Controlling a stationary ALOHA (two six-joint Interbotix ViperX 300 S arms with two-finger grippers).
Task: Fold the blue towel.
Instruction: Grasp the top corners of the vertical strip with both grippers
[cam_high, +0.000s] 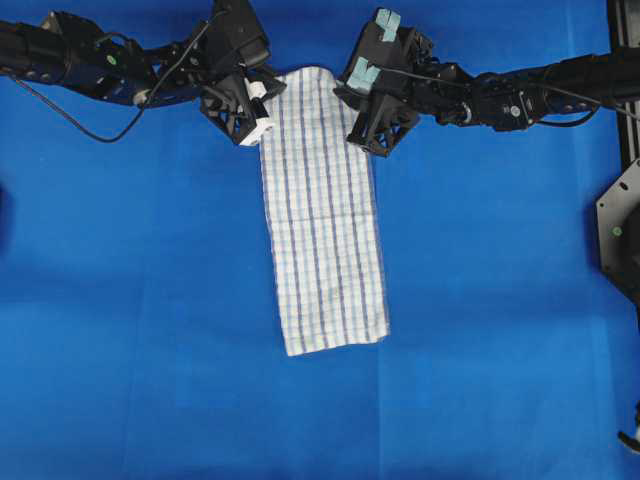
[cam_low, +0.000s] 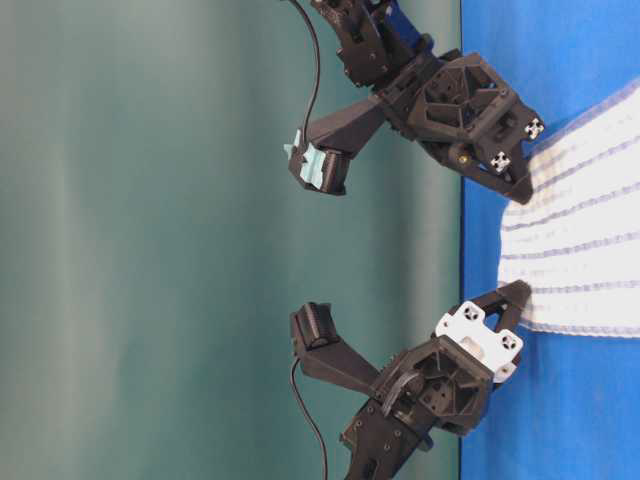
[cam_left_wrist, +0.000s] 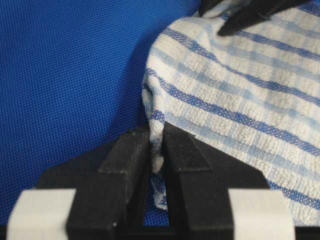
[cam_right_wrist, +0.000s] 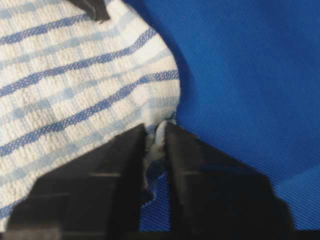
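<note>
Bare blue table cover spreads wide around the towel's near end. The towel, white with thin blue stripes, lies as a long strip. At its far corners, the left gripper and right gripper each pinch the cloth between nearly closed jaws.

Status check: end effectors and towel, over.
Left end effector and right end effector pinch the white blue-striped woven towel at its far corners. Towel flat, unfolded. Nothing obstructing.
</note>
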